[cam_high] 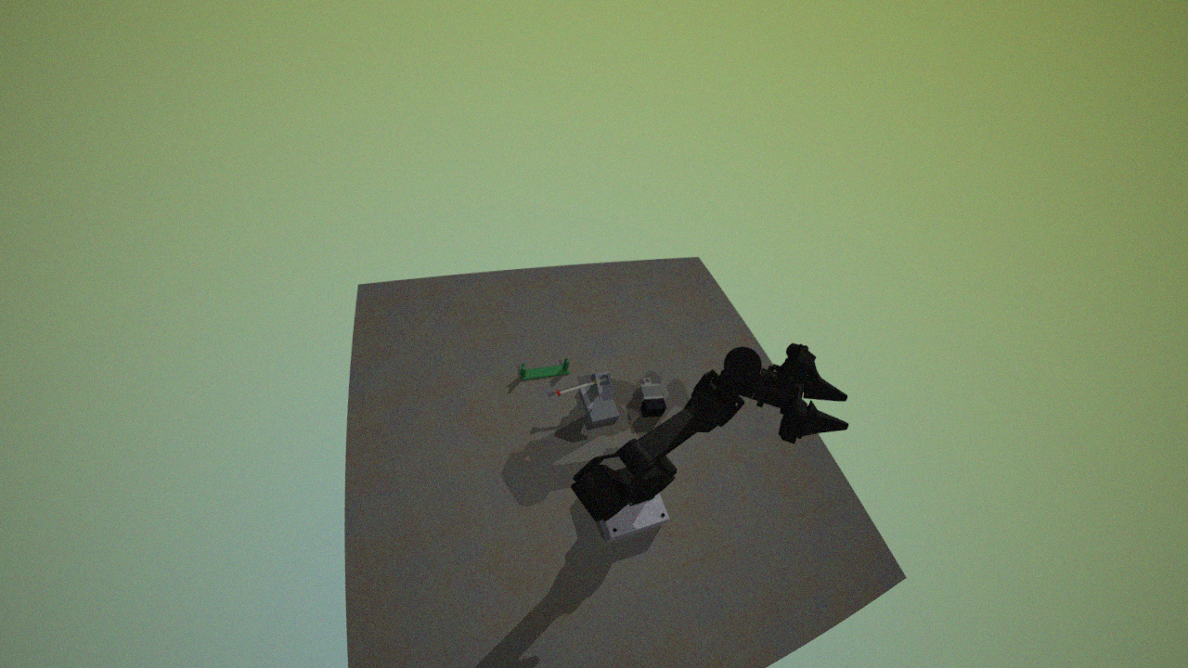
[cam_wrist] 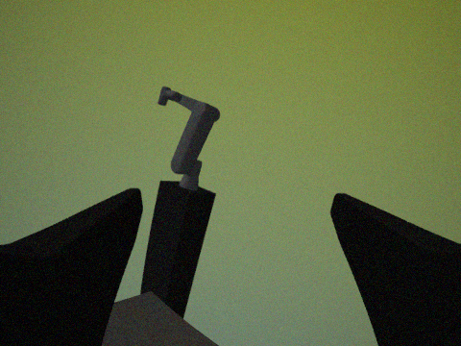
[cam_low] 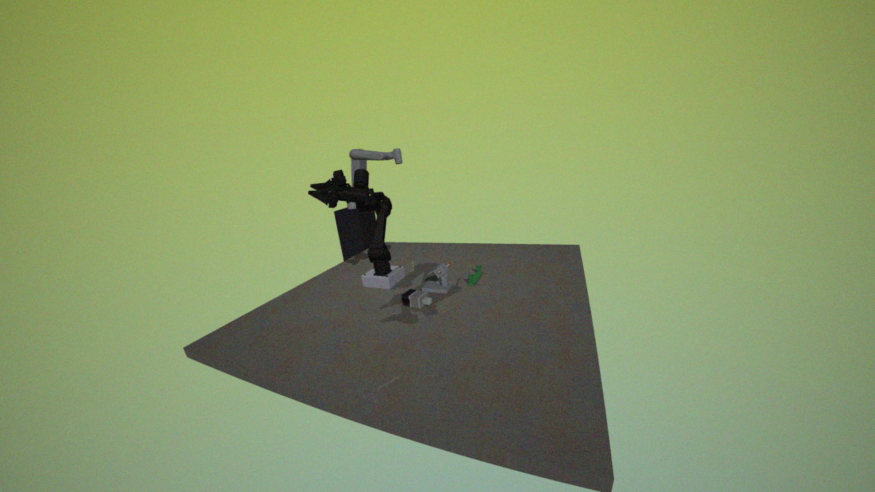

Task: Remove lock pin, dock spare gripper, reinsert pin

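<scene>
Lock pin (cam_high: 578, 387) (cam_low: 449, 265): across mount (cam_high: 600, 405) (cam_low: 437, 285); we judge it light, stiff, perhaps slippery; grasp the red-tipped end.
Jaws (cam_high: 847, 413) (cam_low: 309, 188): wide apart, holding nothing.

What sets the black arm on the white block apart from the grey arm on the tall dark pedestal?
The black robot arm stands on a white block on the brown table, while the grey robot arm stands on a tall dark pedestal. The black arm ends in two spread, pointed fingers; the grey arm ends in a short, blunt stub. Both are bent at joints.
</scene>
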`<state>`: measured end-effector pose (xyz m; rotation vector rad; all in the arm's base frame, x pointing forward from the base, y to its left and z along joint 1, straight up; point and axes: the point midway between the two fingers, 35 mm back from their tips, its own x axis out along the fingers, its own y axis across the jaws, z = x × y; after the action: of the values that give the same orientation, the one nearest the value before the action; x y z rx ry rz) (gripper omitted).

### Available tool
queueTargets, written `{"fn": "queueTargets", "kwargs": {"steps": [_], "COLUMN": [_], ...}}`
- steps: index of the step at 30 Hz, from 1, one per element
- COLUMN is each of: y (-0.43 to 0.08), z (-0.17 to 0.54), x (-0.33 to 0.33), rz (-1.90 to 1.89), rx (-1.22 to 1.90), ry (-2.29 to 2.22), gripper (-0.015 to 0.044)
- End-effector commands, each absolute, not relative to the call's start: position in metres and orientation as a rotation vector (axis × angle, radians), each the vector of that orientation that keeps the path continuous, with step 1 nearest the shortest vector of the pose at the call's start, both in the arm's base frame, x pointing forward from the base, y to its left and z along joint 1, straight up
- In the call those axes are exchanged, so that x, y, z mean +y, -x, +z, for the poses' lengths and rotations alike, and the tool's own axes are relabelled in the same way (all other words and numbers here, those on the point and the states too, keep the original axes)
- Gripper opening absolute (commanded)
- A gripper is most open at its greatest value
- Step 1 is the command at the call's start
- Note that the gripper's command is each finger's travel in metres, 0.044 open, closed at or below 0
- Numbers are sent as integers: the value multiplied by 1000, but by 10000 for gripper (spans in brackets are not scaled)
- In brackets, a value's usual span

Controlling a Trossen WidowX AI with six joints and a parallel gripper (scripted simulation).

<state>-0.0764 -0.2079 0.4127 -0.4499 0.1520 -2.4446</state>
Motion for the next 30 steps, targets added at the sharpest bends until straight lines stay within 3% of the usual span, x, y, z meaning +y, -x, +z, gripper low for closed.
{"fn": "queueTargets", "kwargs": {"steps": [1, 4, 17, 30], "y": [75, 61, -124, -300], "z": [413, 413, 372, 273], "x": [-209, -222, -289, -201], "rz": [-2439, -2357, -1454, -401], "rx": [157, 225, 735, 1007], "ry": [452, 481, 756, 1023], "gripper": [374, 300, 300, 300]}}
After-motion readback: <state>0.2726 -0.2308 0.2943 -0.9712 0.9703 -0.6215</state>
